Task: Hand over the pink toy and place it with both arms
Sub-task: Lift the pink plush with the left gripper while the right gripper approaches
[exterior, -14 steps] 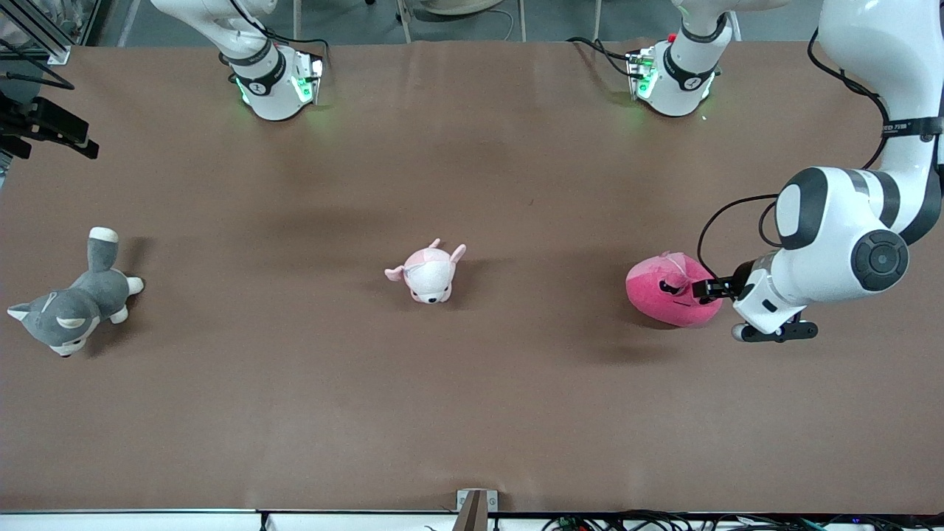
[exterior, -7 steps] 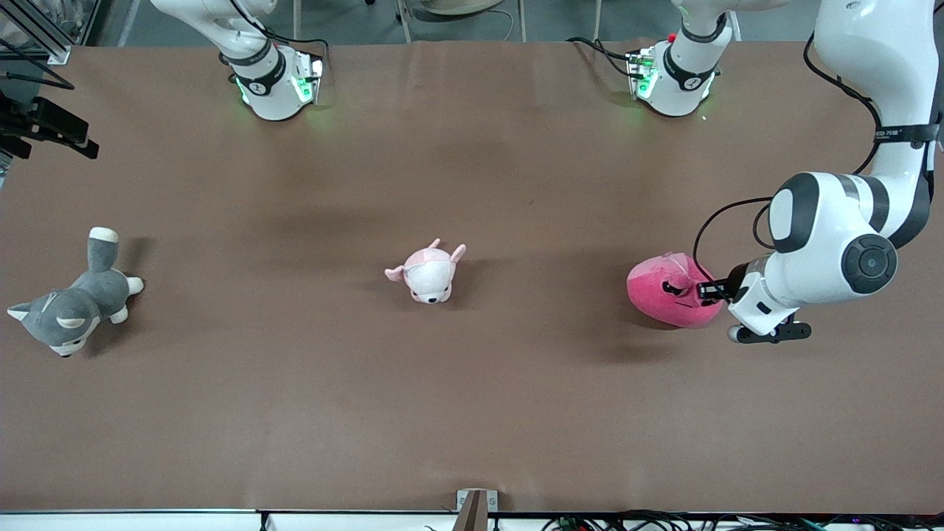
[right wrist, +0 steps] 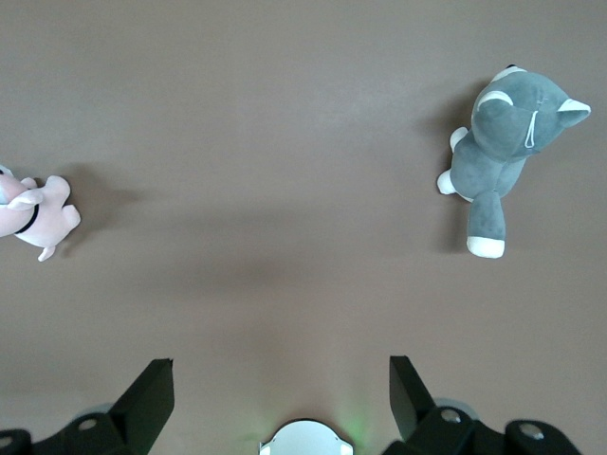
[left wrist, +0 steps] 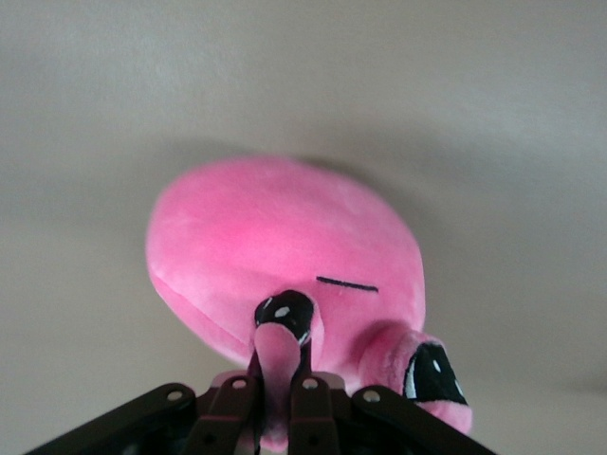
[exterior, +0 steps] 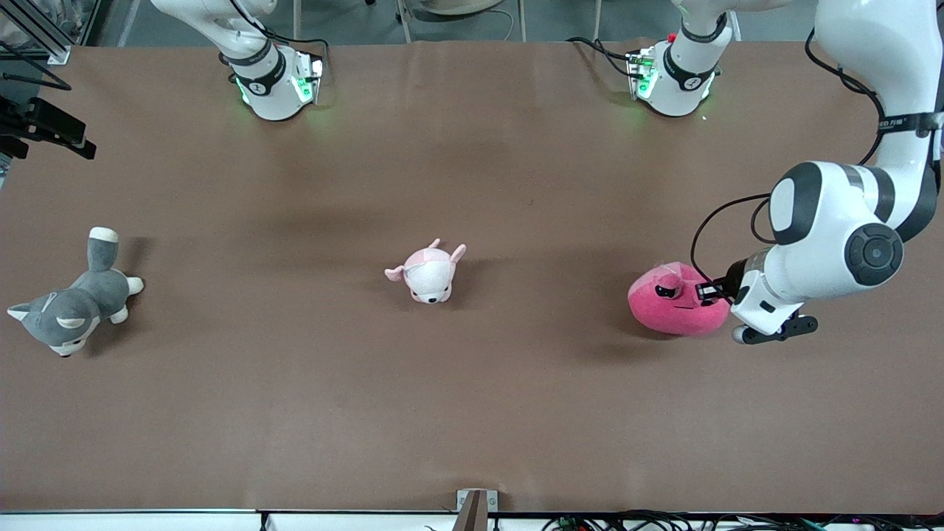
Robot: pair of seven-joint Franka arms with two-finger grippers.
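Note:
The pink toy [exterior: 675,304], a hot-pink rounded plush with black eyes and a thin mouth line, is at the left arm's end of the table. My left gripper [exterior: 708,293] is shut on a fold of its plush beside one eye. The left wrist view shows the toy [left wrist: 275,237] filling the middle, with the pinched fold between the closed fingers [left wrist: 308,412] of the left gripper [left wrist: 275,403]. The toy still rests on the table. My right gripper [right wrist: 280,370] is open and empty, high above the right arm's base [exterior: 273,81]; it shows at the left edge of the front view.
A pale pink-and-white puppy plush [exterior: 428,273] lies mid-table and shows in the right wrist view [right wrist: 33,213]. A grey-and-white plush animal [exterior: 70,302] lies at the right arm's end and shows in the right wrist view [right wrist: 503,142]. My right gripper overhangs the table edge there.
The left gripper, shut on the pink toy, has turned it so its face shows to the front camera, and shifted it slightly. The right arm has not moved.

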